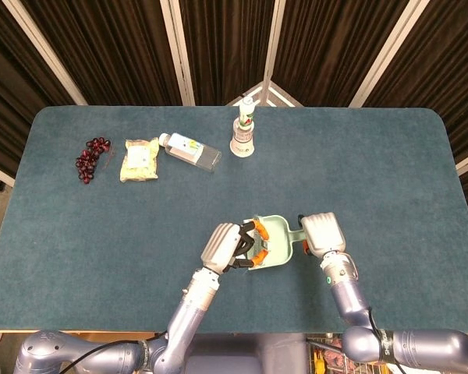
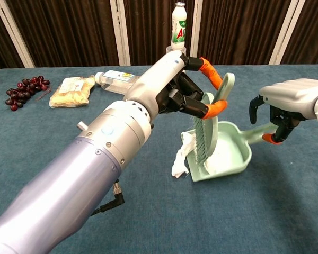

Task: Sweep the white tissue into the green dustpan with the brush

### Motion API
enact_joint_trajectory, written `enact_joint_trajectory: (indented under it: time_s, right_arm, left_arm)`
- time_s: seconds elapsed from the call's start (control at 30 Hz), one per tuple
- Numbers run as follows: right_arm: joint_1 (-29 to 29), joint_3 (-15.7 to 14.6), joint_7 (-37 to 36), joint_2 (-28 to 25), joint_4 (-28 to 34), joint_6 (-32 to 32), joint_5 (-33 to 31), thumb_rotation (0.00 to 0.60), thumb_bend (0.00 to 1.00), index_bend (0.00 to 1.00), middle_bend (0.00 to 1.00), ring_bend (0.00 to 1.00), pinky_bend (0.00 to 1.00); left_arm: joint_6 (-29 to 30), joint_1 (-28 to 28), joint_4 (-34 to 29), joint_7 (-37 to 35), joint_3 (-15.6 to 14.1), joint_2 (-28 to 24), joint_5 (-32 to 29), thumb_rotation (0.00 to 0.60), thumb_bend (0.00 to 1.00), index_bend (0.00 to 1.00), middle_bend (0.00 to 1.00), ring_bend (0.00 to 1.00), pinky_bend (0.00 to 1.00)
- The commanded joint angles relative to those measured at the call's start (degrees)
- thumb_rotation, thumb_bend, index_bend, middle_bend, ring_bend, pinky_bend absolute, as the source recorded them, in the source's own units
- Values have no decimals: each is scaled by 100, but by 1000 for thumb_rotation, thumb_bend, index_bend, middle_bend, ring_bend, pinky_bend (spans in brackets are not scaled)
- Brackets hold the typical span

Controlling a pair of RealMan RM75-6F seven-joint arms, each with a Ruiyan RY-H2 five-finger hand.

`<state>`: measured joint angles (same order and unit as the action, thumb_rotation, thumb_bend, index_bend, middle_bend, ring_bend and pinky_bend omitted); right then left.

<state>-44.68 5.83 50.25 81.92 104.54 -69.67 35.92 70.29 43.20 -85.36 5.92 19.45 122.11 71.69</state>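
Left robot hand [image 2: 183, 92] grips the brush [image 2: 212, 132]; right robot hand [image 2: 286, 108] holds the dustpan [image 2: 238, 153] handle. Soft, light tissue [image 2: 181, 156] straddles the dustpan lip.

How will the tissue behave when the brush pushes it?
The tissue looks crumpled and draped over the dustpan lip, so probably floppy and light. It may bunch or snag on the brush bristles instead of sliding.

tissue [image 2: 181, 154]: white, crumpled, partly at dustpan mouth
dustpan [image 2: 234, 154]: green, on table
brush [image 2: 209, 132]: green, upright, bristles in dustpan mouth
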Motion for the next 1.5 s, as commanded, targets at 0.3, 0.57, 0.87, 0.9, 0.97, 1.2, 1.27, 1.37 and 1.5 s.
enact_joint_trajectory:
  time_s: [0.3,0.57,0.87,0.9,0.97,1.2,1.27,1.37,1.5]
  right_arm:
    - [-31,-83,136,-79,103,-18,-51,600,384,77,942,865,871]
    - [-19,-132,192,-102,100,-144,63,600,384,63,899,820,843]
    - [188,-145,-232,-426,132,-248,514,600,383,63,875,793,821]
    - [214,-158,-280,-477,140,-231,557,600,384,63,875,793,821]
    - [262,-180,-350,-550,146,-224,609,600,384,63,875,793,820]
    - [351,-199,-488,-708,224,-184,739,600,384,62,875,793,820]
    - [370,-192,-517,-754,255,-183,766,600,384,62,875,793,821]
    - [403,-186,-560,-826,297,-192,814,600,384,62,875,793,820]
    - [453,-193,-620,-912,353,-187,837,600,384,62,875,793,821]
  left_arm:
    - [35,-19,-79,47,74,-19,47,600,590,781,1000,979,998]
    - [143,-97,-293,-56,208,-149,94,600,581,774,1000,975,995]
    - [142,-323,-783,-7,219,-785,91,600,560,757,1000,968,985]
    - [105,-355,-861,77,199,-902,37,600,560,757,1000,969,985]
    - [63,-404,-968,325,166,-1100,-77,600,560,756,1000,969,985]
    - [-105,-462,-1274,1448,-54,-1838,-341,600,543,741,997,969,985]
    - [-115,-485,-1371,1820,-140,-2069,-409,600,533,739,996,969,985]
    - [-159,-506,-1500,2486,-317,-2469,-521,600,507,731,993,968,985]
    - [-350,-493,-1767,3438,-544,-3040,-993,600,453,692,976,959,985]
